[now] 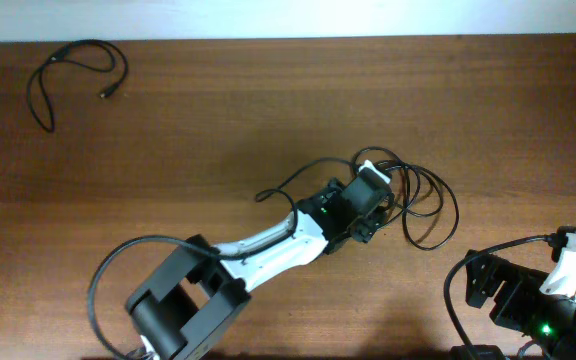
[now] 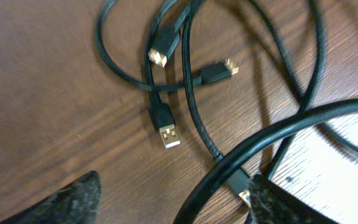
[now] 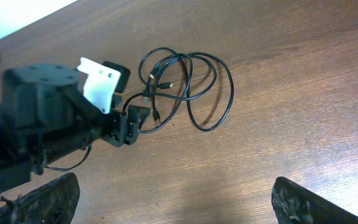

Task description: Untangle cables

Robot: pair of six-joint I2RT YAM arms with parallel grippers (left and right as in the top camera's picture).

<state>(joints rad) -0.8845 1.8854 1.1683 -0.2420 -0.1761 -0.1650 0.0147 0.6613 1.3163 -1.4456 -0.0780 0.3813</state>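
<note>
Plainly the step in hand is to draw one cord out of the bundle (image 1: 423, 205) at mid-table, and the left gripper (image 2: 176, 186) is placed for it. Its jaws stand wide apart with nothing between them, poised over the near edge of the tangle. I would go for a free end rather than a mid-span loop. An end can be led back through the crossings, while a loop hauled sideways would likely tighten them. The USB plug (image 2: 169, 132) looks the best pick: it lies flat on the table (image 1: 268, 100), between the two fingers and a little ahead of them, with bare wood round its tip. A second plug (image 2: 159, 53) and a small plug (image 2: 219, 71) lie farther ahead among crossing strands and look harder to reach cleanly. Another end sits just beside the right-hand finger (image 2: 284, 202); whether it touches cannot be told. An arching cord (image 2: 278, 132) passes close under the lens, and I cannot tell whose it is; it may snag on the way down. I would close low on the plug body, then pull slowly along the cord's own line. The right gripper (image 3: 176, 186) is likewise spread and empty, well apart from the bundle at the near right. A lone cable (image 1: 78, 65) lies at the far left corner.
</note>
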